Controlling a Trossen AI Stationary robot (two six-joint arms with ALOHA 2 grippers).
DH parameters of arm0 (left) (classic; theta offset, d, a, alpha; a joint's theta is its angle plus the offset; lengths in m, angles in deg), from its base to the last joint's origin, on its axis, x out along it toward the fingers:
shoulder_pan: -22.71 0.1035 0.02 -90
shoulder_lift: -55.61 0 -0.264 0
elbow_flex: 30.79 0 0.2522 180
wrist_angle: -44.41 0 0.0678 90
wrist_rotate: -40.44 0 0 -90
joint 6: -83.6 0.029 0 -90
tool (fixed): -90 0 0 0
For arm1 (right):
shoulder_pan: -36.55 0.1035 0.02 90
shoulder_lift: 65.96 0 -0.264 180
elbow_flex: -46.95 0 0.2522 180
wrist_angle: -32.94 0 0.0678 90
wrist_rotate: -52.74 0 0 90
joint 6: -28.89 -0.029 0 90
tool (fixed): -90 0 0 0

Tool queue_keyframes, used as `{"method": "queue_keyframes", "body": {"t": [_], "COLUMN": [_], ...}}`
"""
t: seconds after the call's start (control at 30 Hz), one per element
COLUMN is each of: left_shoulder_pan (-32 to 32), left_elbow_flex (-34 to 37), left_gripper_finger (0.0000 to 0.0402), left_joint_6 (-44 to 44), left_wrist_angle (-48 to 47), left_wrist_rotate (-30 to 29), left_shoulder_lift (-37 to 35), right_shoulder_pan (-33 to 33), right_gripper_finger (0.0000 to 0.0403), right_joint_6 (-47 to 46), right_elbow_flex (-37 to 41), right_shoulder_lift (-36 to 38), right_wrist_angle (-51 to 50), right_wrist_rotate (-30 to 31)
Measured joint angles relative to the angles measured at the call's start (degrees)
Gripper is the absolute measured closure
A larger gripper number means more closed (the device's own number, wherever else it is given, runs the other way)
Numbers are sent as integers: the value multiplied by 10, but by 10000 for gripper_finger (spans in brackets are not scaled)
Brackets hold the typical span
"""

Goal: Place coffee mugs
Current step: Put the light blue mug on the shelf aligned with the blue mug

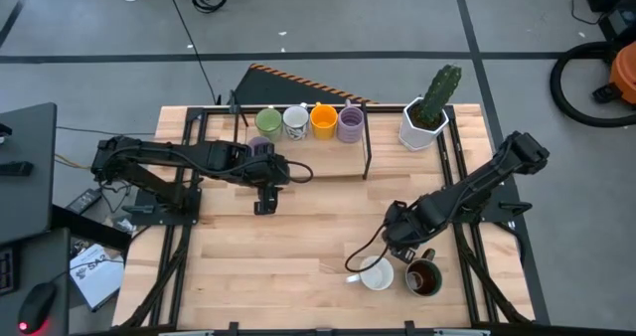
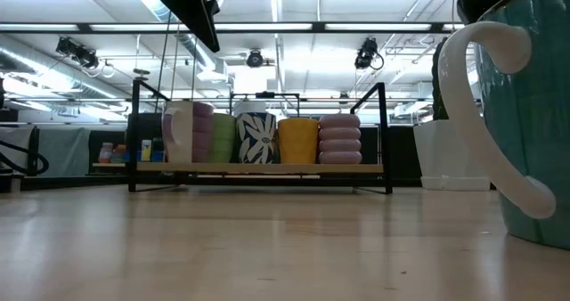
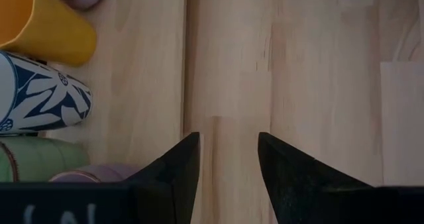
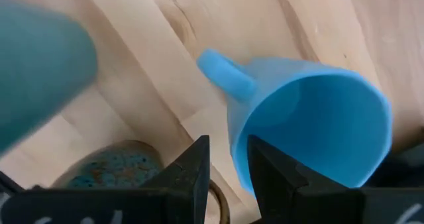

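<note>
Right end effector (image 4: 228,174) straddles blue mug (image 4: 311,124) rim; brown mug (image 1: 424,277) adjacent.

The left arm is extended across the table, its wrist bent downward. The left gripper (image 1: 264,203) is held with its fingers (image 3: 173,177) parted and nothing between them. The right arm is folded inward; the right gripper (image 4: 227,159) is pointed down, fingers narrowly parted.
</note>
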Motion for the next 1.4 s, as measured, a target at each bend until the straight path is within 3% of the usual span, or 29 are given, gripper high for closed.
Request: {"method": "queue_keyframes", "body": {"t": [0.37, 0.6, 0.7, 0.93, 1.23, 1.4], "left_shoulder_pan": [-2, -5, -14, -31, -57, -72], "left_elbow_flex": [0, 0, 0, -59, -89, -89], "left_gripper_finger": [241, 241, 241, 241, 241, 241], "left_joint_6": [0, -10, -15, -45, -47, -69], "left_wrist_angle": [-4, -16, -27, -122, -121, -125], "left_wrist_rotate": [0, 1, 1, 0, 3, 2], "left_shoulder_lift": [0, 0, 0, -2, -19, -20], "right_shoulder_pan": [0, 0, 0, -28, -91, -122], "right_gripper_finger": [303, 375, 382, 368, 376, 372], "right_joint_6": [77, 139, 172, 319, 530, 623], "right_elbow_flex": [0, 0, 0, -42, -120, -151], "right_shoulder_lift": [-57, -55, -55, -57, -58, -63], "right_wrist_angle": [-14, 5, 4, 5, 38, 80], "right_wrist_rotate": [-6, 9, 28, 75, 129, 114]}}
